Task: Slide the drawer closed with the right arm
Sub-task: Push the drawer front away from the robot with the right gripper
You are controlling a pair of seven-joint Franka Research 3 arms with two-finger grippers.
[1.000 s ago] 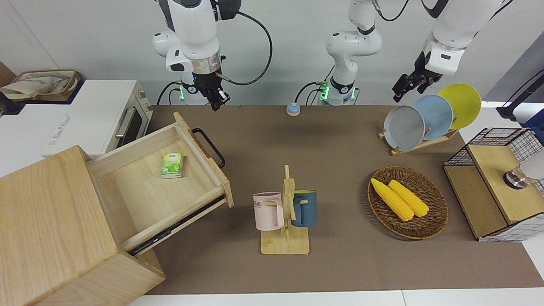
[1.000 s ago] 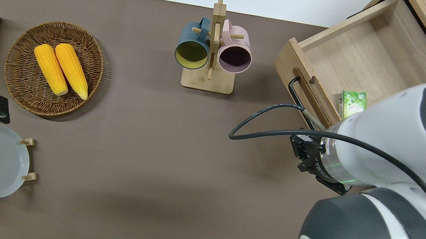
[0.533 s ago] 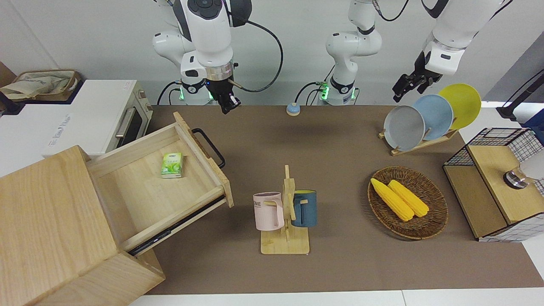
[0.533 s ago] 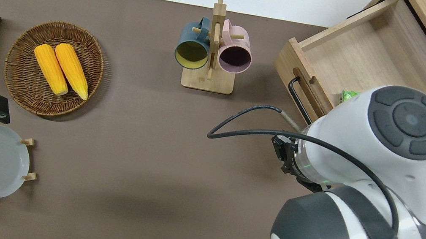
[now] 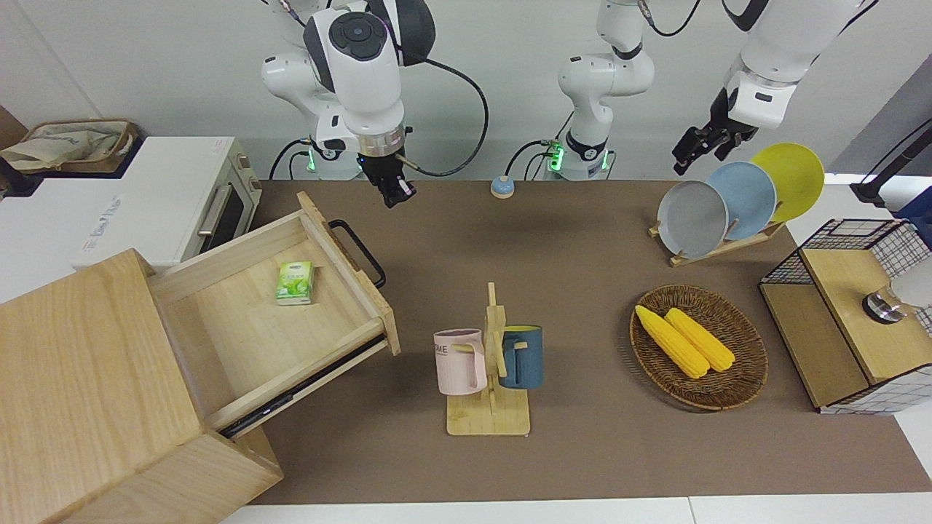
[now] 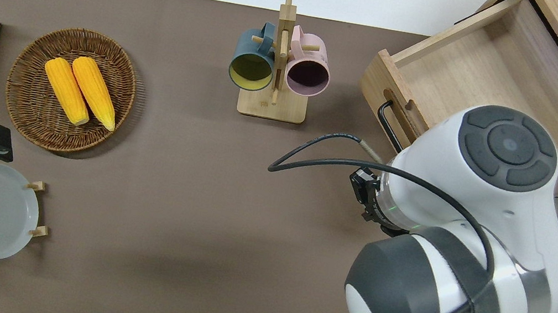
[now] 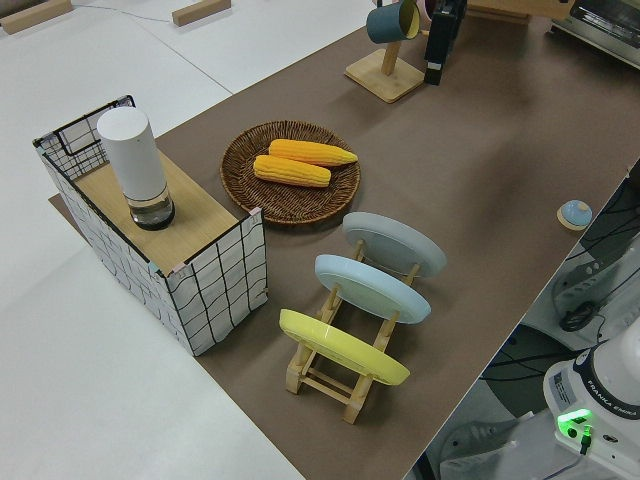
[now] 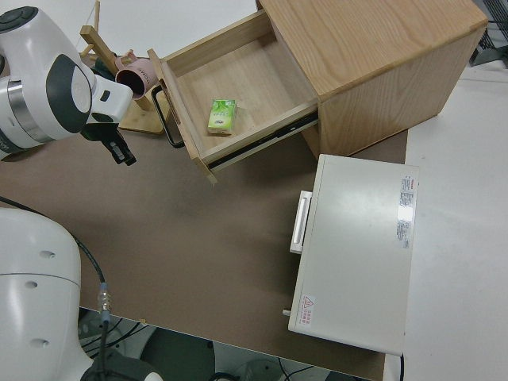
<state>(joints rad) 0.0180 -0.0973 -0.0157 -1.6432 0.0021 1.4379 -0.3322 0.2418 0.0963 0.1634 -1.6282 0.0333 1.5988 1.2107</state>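
Observation:
The drawer [image 5: 247,342] stands pulled far out of the big pale-wood box [image 5: 80,364], its front and black bar handle [image 5: 358,251] turned toward the table's middle. It also shows in the overhead view [image 6: 494,73] and the right side view [image 8: 238,79]. A green packet [image 5: 294,282] lies inside. My right gripper [image 5: 399,193] hangs shut and empty over bare brown mat, apart from the handle [image 8: 167,119] and off the drawer front's corner nearest the robots; it shows in the right side view [image 8: 123,151]. My left arm is parked.
A white toaster oven [image 5: 145,196] stands beside the box, nearer to the robots. A mug rack [image 5: 489,364] with two mugs stands close to the drawer front. A basket of corn [image 5: 699,346], a plate rack [image 5: 728,200] and a wire-mesh box [image 5: 852,313] fill the left arm's end.
My right gripper has moved from over the mat beside the drawer front's near corner toward the table's middle and a little lower. The drawer has not moved.

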